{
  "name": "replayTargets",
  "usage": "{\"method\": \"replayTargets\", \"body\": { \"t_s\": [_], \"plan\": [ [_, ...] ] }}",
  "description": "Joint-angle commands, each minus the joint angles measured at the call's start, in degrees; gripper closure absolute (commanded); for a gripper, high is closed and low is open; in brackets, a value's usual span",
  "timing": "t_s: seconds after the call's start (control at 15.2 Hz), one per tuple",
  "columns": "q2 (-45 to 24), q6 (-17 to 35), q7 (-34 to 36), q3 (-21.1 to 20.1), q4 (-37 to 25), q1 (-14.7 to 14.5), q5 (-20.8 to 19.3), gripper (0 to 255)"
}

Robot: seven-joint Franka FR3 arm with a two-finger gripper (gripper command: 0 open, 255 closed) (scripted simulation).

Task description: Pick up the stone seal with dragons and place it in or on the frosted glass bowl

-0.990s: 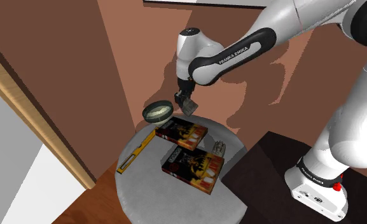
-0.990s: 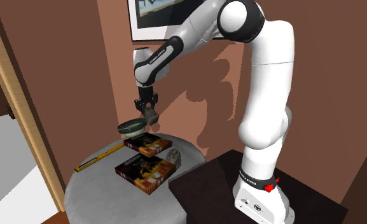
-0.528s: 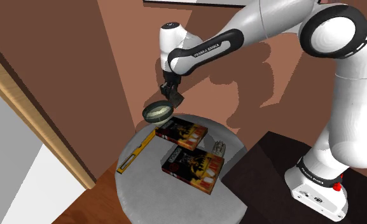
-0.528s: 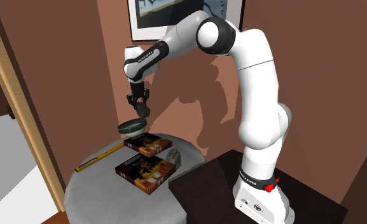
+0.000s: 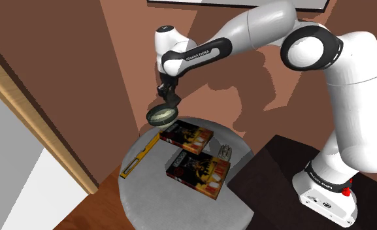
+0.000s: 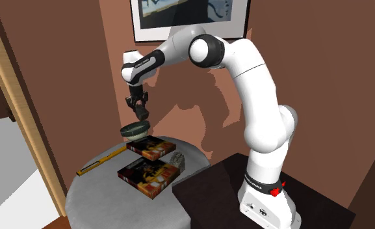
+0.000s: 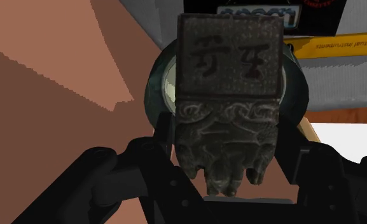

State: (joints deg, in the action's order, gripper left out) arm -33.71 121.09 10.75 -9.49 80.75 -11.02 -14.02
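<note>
Stone seal: dark grey, carved dragons, square inscribed face | hand: clamped on it | over bowl

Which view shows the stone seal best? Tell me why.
The wrist view: the stone seal sits close, carvings and inscribed base clear, clasped between the fingers. In the shoulder and second exterior views it is a small dark lump above the bowl.

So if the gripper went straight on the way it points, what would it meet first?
The bowl, lying right along its line. The seal clasped in the gripper would reach it first, probably landing inside. How far apart they are is unclear.
</note>
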Motion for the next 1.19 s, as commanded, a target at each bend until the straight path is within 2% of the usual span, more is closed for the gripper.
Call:
{"method": "replayTargets", "body": {
  "t_s": [0.0,0.73,1.12],
  "plan": [
    [-0.46,1.23,0.23,0.09,0.73,-0.01,-0.18,255],
    [-3.96,7.57,1.57,0.77,3.67,-0.22,-1.32,255],
    [-4.05,7.71,1.60,0.79,3.71,-0.22,-1.35,255]
  ]
}}
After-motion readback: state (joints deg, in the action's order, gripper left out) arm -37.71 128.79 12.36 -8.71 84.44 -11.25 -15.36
